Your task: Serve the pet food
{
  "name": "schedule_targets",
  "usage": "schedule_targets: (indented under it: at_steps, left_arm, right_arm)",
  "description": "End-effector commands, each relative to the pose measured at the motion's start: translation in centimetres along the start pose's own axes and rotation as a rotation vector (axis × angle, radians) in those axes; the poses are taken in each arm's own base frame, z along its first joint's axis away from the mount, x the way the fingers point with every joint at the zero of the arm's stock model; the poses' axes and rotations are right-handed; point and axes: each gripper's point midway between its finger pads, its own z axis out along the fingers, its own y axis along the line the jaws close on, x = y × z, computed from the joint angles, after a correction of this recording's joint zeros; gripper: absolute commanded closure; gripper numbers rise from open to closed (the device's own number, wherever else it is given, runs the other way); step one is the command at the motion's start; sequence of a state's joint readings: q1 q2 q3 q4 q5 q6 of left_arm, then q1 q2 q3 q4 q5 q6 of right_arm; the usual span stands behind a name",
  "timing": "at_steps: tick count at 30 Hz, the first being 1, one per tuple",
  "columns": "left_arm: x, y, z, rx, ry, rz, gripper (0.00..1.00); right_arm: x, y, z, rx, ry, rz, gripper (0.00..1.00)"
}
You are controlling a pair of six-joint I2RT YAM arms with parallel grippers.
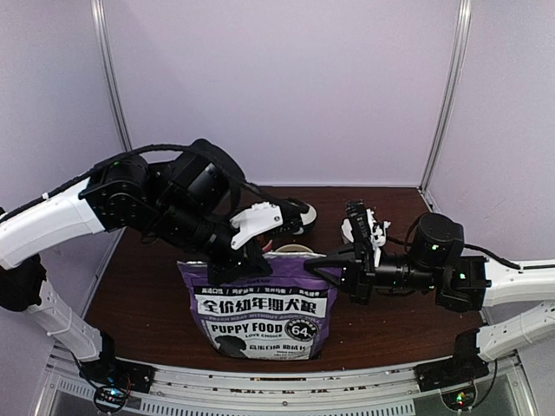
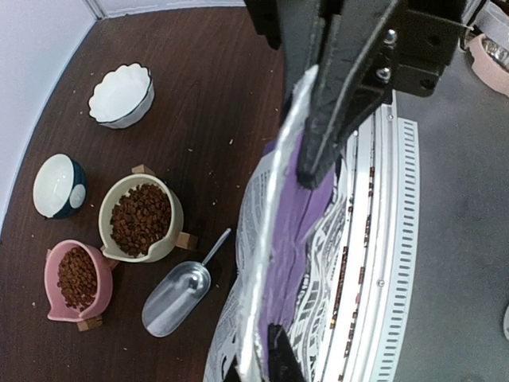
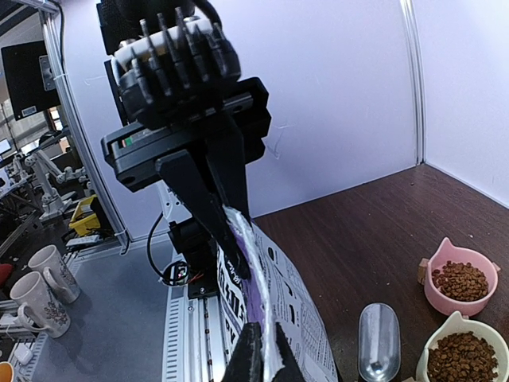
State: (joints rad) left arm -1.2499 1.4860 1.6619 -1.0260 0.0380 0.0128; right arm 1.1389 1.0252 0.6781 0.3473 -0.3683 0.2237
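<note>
Dark wooden tabletop [image 1: 139, 286] from above: left hand [image 1: 250, 260] and right hand [image 1: 319, 266] each clamp the top rim of the upright PUPPY FOOD bag [image 1: 260, 316]. Left wrist: pet food [image 2: 141, 219] lies in the cream bowl [image 2: 176, 208] and pink bowl [image 2: 52, 298], beside the metal scoop [image 2: 176, 290]. Right wrist: both pinches look thin, so an uneven pull could slip or topple the bag.

A robotics lab: the dark tabletop [image 1: 139, 286] is boxed in by white panels [image 1: 277, 87] on aluminium posts [image 1: 112, 78], and beyond the tabletop stand a monitor [image 3: 24, 76], another small robot arm [image 3: 41, 177] and mugs [image 3: 49, 273].
</note>
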Motion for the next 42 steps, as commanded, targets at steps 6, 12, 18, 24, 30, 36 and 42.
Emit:
schedule_targets:
  at_steps: [6, 12, 18, 24, 30, 36, 42]
  left_arm:
    - [2.8, 2.2, -1.3, -0.095, 0.083, -0.024, 1.00]
    - [3.2, 2.4, -1.3, -0.100, 0.090, -0.031, 0.97]
    - [3.5, 2.6, -1.3, -0.106, 0.094, -0.033, 1.00]
    - [3.9, 3.1, -1.5, -0.120, 0.098, -0.042, 0.94]
    - [4.2, 3.2, -1.6, -0.121, 0.099, -0.043, 1.00]
    - [4.6, 3.8, -1.7, -0.143, 0.107, -0.051, 0.89]
    - [4.9, 3.9, -1.7, -0.142, 0.112, -0.052, 1.00]
  right_arm:
    - [-2.1, 0.5, -1.2, -0.006, -0.072, -0.022, 1.00]
    - [-2.1, 0.4, -1.2, -0.001, -0.070, -0.022, 1.00]
    - [-2.1, 0.4, -1.2, 0.000, -0.070, -0.022, 1.00]
    - [-2.1, 0.4, -1.3, 0.005, -0.071, -0.025, 1.00]
    - [-2.1, 0.3, -1.4, 0.010, -0.072, -0.026, 1.00]
    - [-2.2, 0.3, -1.6, 0.014, -0.076, -0.028, 1.00]
    - [-2.2, 0.2, -1.7, 0.018, -0.077, -0.028, 1.00]
